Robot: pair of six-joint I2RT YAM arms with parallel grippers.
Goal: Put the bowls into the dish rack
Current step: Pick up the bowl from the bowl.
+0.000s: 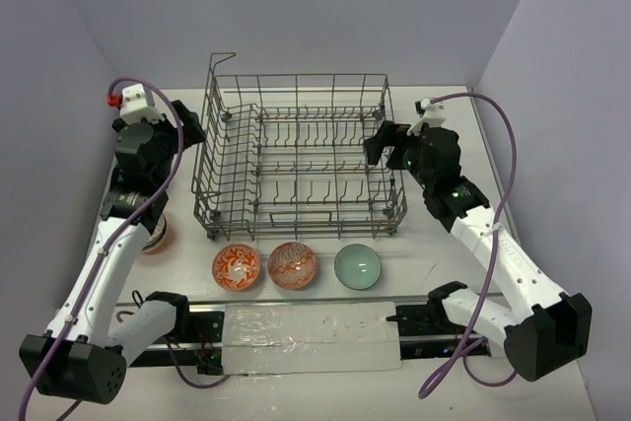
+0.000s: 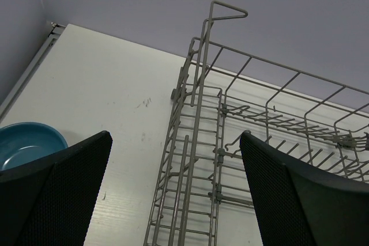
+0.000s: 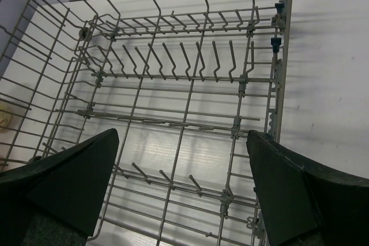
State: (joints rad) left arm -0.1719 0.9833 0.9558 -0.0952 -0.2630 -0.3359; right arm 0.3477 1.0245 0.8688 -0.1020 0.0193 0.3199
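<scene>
The grey wire dish rack (image 1: 296, 160) stands at the table's middle with no bowls in it. Three bowls sit in a row in front of it: orange-red patterned (image 1: 237, 266), reddish patterned (image 1: 293, 265) and pale green (image 1: 357, 266). An orange bowl (image 1: 158, 236) is partly hidden under my left arm. My left gripper (image 1: 192, 130) is open and empty above the rack's left wall (image 2: 196, 142); a teal-blue bowl (image 2: 29, 142) lies to its left. My right gripper (image 1: 380, 145) is open and empty over the rack's right side, looking down on the tines (image 3: 173, 73).
Walls close in on the table at the back and both sides. A pale tan thing (image 3: 6, 113) shows through the rack's mesh at the left edge of the right wrist view. A black rail with a clear sheet (image 1: 306, 327) runs along the near edge.
</scene>
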